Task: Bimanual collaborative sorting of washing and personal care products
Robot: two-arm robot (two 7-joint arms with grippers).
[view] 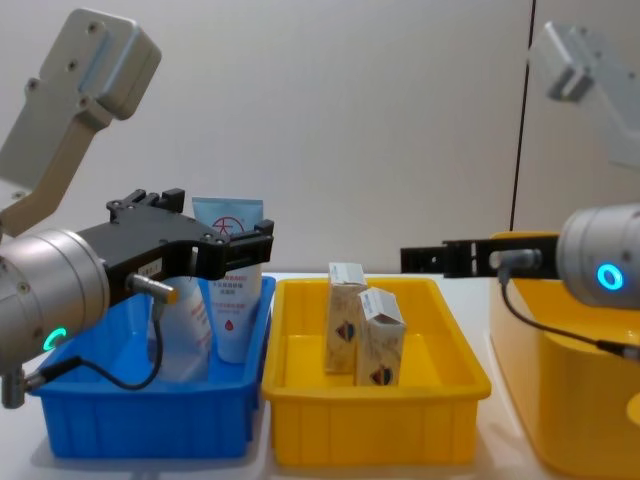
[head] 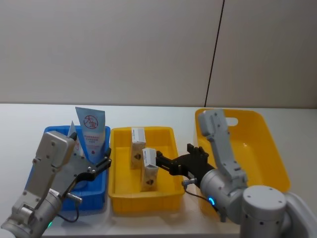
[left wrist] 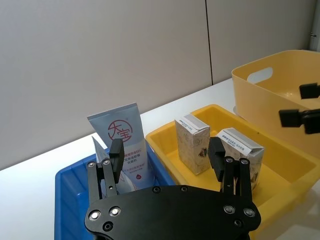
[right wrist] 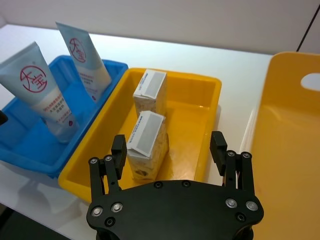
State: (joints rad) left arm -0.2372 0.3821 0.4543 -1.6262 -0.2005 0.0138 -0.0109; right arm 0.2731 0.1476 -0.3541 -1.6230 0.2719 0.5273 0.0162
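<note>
Behind left end effector, 1 tube

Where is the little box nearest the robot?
In the head view the nearer cream carton stands upright in the middle yellow tray, just in front of the other carton, with the blue tray on the robot's left.

You have two white tubes upright in the blue tray; two cream cartons stand at their three o'clock in the yellow tray.
</note>
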